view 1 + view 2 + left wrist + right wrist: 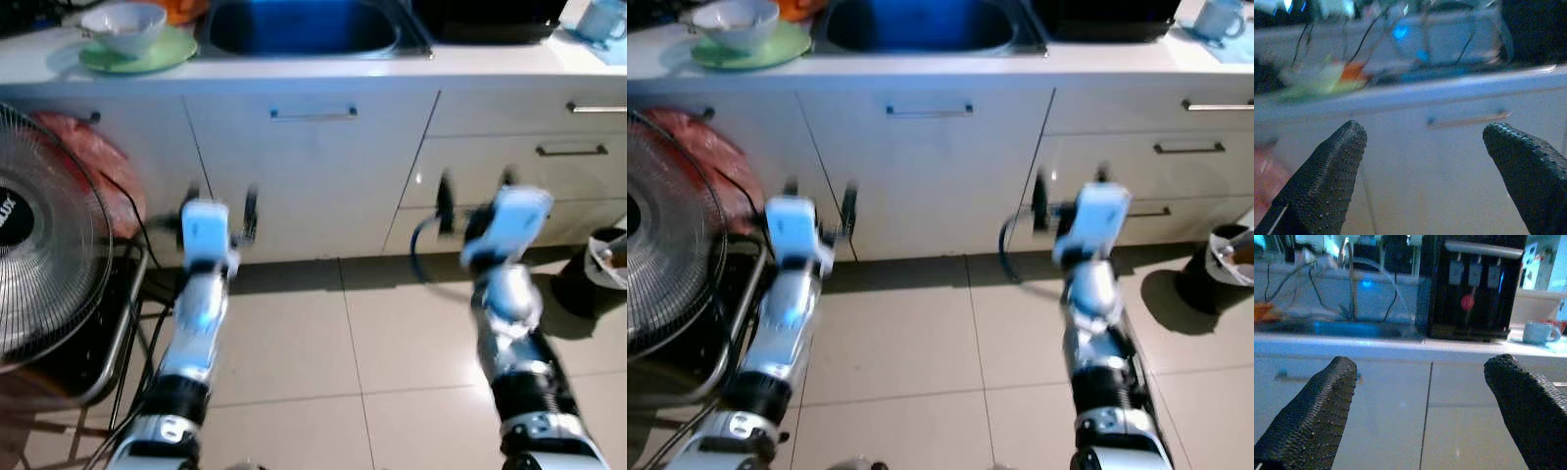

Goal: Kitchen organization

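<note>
Left gripper [220,211] and right gripper [477,201]: both raised before the white cabinet fronts [313,186], fingers spread wide apart, nothing held, tips short of the doors and touching nothing. Countertop [294,70] above: white bowl [123,26] on a green plate [137,54] at the robot's left, dark sink [304,26] in the middle, pale blue mug [1218,18] at the right, with a black dispenser [1474,284] beside it. Floor level: standing fan [44,255] and red bag [88,157] close by the left arm, small bin [605,264] at the right, beige tiles [323,362] underfoot.
</note>
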`<state>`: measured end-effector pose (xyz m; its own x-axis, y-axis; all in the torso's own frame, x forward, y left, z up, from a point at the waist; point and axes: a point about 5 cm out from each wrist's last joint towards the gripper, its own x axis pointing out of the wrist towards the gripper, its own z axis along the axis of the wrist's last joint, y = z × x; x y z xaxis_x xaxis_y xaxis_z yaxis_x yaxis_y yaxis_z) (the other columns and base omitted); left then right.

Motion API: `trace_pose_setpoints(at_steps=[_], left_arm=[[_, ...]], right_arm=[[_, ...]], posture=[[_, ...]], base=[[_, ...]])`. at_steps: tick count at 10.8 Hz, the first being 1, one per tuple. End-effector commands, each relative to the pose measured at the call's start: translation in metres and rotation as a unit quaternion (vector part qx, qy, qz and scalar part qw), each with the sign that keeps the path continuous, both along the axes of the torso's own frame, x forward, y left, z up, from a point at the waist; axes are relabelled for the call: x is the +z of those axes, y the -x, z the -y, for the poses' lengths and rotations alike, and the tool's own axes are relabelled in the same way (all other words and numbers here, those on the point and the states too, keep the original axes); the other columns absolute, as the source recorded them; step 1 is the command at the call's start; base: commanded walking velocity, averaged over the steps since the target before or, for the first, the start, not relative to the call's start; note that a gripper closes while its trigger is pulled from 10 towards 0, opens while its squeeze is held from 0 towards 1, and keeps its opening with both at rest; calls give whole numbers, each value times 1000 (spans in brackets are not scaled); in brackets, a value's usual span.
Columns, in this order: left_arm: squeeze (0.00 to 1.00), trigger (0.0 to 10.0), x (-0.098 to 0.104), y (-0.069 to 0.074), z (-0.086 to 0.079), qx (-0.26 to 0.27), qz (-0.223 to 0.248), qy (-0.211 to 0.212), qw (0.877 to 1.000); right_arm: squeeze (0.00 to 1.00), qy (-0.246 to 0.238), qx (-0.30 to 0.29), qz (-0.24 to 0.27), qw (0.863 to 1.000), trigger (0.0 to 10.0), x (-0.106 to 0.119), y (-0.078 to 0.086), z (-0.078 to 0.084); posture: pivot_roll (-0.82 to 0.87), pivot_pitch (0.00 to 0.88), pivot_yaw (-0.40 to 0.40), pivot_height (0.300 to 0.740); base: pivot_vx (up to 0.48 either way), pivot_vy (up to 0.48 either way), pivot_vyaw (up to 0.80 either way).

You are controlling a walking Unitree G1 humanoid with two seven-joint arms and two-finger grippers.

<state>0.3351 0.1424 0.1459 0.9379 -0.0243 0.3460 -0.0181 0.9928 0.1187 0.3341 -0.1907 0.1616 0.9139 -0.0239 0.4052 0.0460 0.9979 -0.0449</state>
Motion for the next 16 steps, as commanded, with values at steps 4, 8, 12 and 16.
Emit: trace_pose_setpoints(at_steps=[4,8,12,16], left_arm=[[0,10000,48,2,7,-7,71,-33,997],[0,10000,64,4,15,-15,83,-22,996],[0,10000,62,3,14,-19,71,-24,997],[0,10000,62,5,16,-23,69,-27,997]], right_arm=[[0,-26,-1,73,997,10000,49,5,-9],[0,-30,7,64,997,10000,53,8,-18],[0,-25,12,50,998,10000,52,8,-22],[0,-31,9,45,998,10000,52,8,-21]], posture=[[4,142,5,740],[9,143,4,740],[12,149,7,740],[10,146,8,740]], base=[[346,0,0],[364,0,0],[376,0,425],[389,0,0]])
